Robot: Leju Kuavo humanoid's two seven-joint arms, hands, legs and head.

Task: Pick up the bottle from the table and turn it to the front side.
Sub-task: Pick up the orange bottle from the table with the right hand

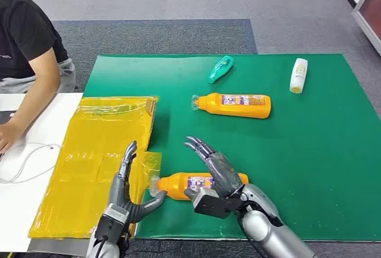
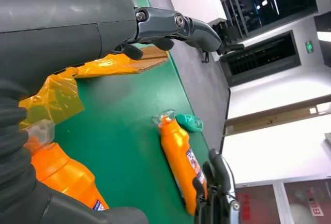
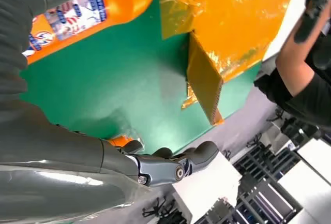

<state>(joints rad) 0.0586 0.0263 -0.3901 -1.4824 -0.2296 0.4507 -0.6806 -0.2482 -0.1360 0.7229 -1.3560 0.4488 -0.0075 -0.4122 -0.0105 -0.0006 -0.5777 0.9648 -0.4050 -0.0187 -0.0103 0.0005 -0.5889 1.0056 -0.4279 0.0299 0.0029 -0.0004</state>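
Near orange bottle [image 1: 180,185] lies on its side at the front edge of the green table [image 1: 314,168], clear cap end pointing toward the cardboard covered in yellow tape, its neck just touching the tape's loose corner. Label strip faces up, with blue and white print.

Right hand [image 1: 215,171] hovers over the bottle's base half, fingers apart and stretched forward, holding nothing. Left hand [image 1: 128,195] stands beside the cap end, fingers spread upward, thumb reaching toward the neck, also holding nothing. From the left wrist view the thumb looks very close to the cap, but you cannot tell whether it touches.

Handling, as a judgement: rigid moulded plastic, smooth and somewhat glossy, so expect it to slip or roll if you pinch lightly. Fill level is not readable through the opaque wall; treat it as possibly heavy. Body looks flattened rather than round, which should help it sit in the palm. Take it across the mid-body around the label, where the walls are broad; avoid the narrow neck and the clear cap, which may flex.

A second orange bottle [image 1: 233,105] lies farther back, with a teal bottle [image 1: 220,69] and a white bottle [image 1: 299,75] beyond. A person's arm [image 1: 31,91] rests at the white desk beside the table
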